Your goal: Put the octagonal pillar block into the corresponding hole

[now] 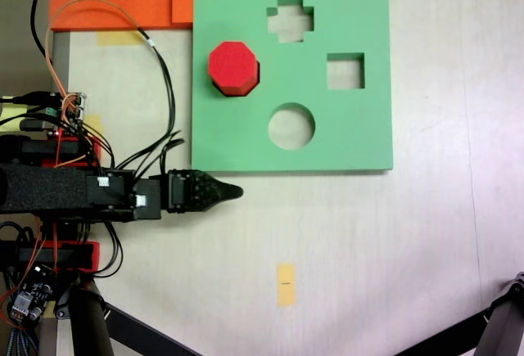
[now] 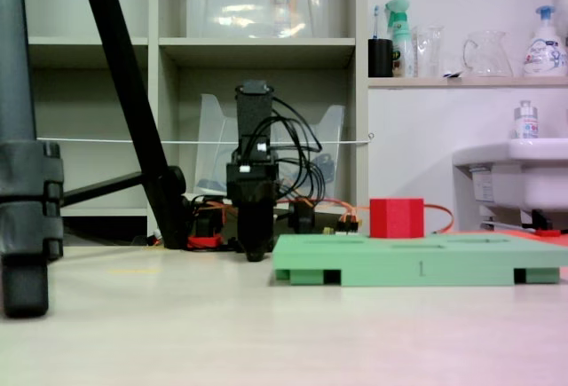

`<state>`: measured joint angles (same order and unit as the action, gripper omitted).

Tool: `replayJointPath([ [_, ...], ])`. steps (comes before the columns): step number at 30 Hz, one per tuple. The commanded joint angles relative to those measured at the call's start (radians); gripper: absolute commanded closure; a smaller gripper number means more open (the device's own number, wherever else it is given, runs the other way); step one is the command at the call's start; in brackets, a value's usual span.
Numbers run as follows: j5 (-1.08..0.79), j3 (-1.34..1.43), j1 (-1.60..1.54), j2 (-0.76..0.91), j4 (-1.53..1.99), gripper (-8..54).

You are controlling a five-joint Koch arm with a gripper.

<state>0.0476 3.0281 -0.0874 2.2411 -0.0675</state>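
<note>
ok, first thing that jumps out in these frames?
The red block on the green board, at its left side in the top-down fixed view; in the low fixed view it rises above the board's surface. Next, the black arm reaching in from the left, its gripper on the table just off the board's lower-left corner, well short of the block. Cross, square and round cutouts stay open.

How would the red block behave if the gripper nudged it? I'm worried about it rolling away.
The octagonal pillar block sits in its cutout in the green board, so it would probably stay put, not roll. It looks like light foam, likely slightly squashy.
</note>
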Motion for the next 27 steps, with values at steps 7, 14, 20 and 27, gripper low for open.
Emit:
replayJointPath([
  [7, 0.052, 0.106, -0.002, 0.072, -0.015, 5.0],
  [14, 0.089, 0.104, -0.003, 0.061, 0.02, 12.1],
  [20, 0.089, 0.104, -0.003, 0.061, 0.02, 11.7],
  [27, 0.089, 0.104, -0.003, 0.061, 0.02, 11.7],
])
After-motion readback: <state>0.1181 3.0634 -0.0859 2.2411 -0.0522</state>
